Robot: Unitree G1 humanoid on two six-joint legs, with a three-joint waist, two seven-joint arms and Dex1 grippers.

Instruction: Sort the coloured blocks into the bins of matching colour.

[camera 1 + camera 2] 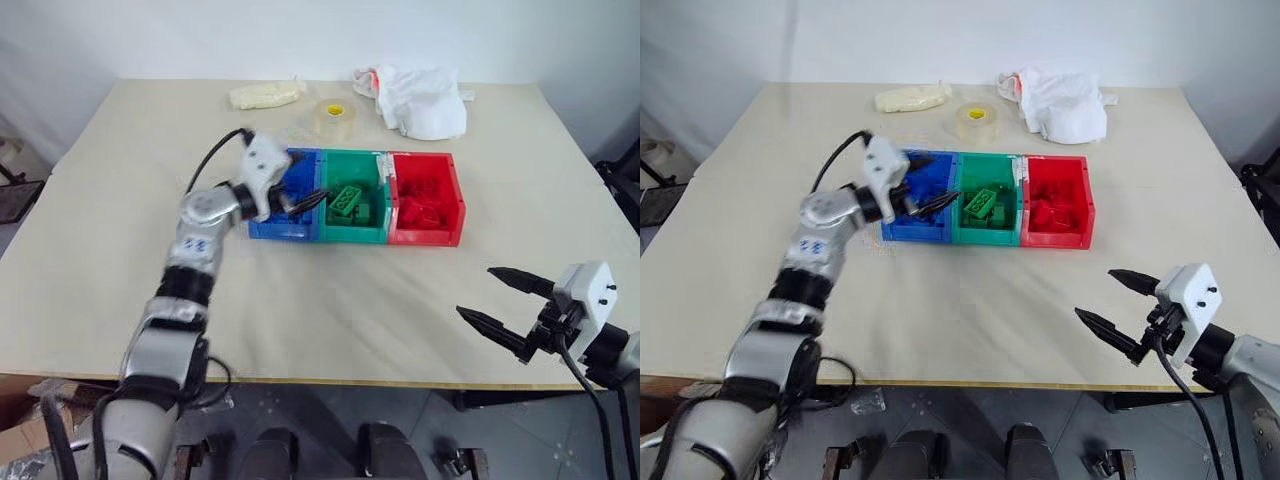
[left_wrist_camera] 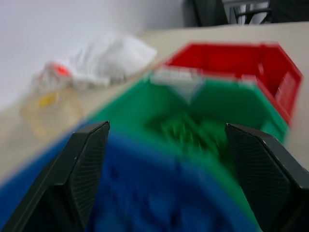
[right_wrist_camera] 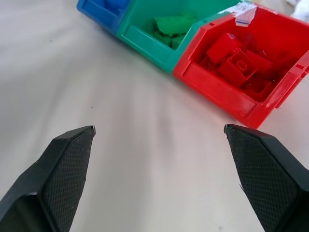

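Observation:
Three bins stand in a row mid-table: blue bin (image 1: 283, 230), green bin (image 1: 356, 234), red bin (image 1: 427, 238). Green blocks (image 1: 347, 200) lie in the green bin and red blocks (image 3: 236, 63) in the red bin. My left gripper (image 1: 306, 180) hovers over the blue bin, pointing toward the green one. It is open, with nothing between its fingers, and it hides most of the blue bin's inside. My right gripper (image 1: 476, 291) is open and empty over the bare table near the front right edge, well short of the red bin.
At the back of the table lie a clear tape roll (image 1: 334, 113), a crumpled white cloth (image 1: 422, 100) and a pale yellowish bag (image 1: 265, 95). Bare tabletop (image 1: 330, 310) stretches between the bins and the front edge.

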